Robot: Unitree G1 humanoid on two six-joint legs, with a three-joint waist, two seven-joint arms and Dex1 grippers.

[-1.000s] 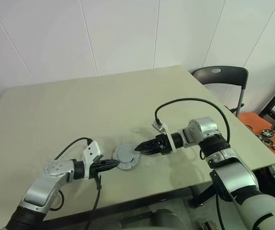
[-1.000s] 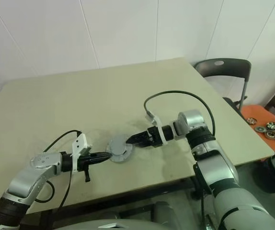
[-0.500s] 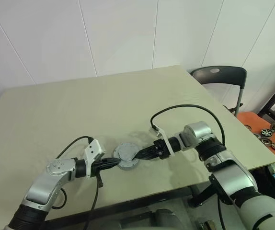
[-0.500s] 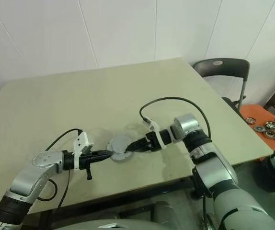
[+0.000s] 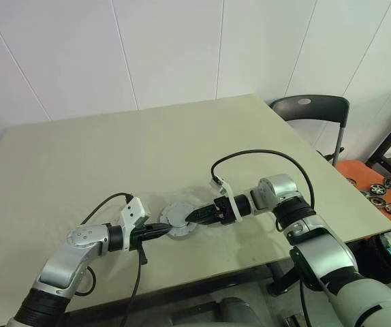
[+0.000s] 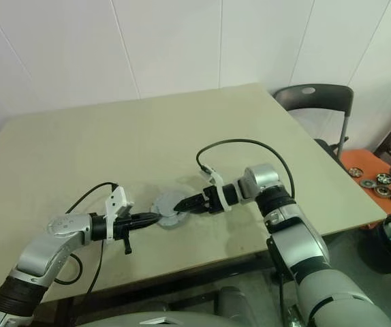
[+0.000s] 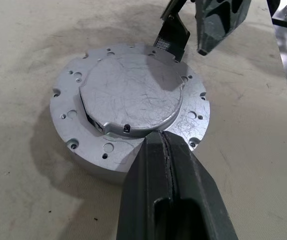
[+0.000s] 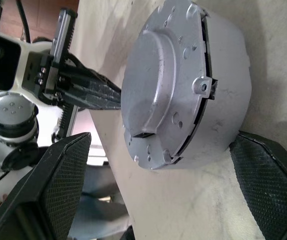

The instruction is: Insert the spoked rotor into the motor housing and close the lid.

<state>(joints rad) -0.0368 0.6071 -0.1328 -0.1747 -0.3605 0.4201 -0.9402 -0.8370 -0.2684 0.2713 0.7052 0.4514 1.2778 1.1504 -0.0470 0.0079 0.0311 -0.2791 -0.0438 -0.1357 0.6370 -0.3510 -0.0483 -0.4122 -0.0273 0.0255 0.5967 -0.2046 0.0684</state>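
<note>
Fingers [image 8: 263, 175] astride lidded motor housing [image 8: 223, 75]

The lid [image 7: 131, 95] sits on the motor housing [image 7: 83, 155] (on the table [image 5: 80, 157]).

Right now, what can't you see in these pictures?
- Spoked wheel: the grey lid covers the motor case, hiding its inside in both wrist views.
- Parts on the orange surface, head views: too small to tell.
- Chair, head views: partly behind the table.

no readable text, labels, brands, numbers or signs anywhere
</note>
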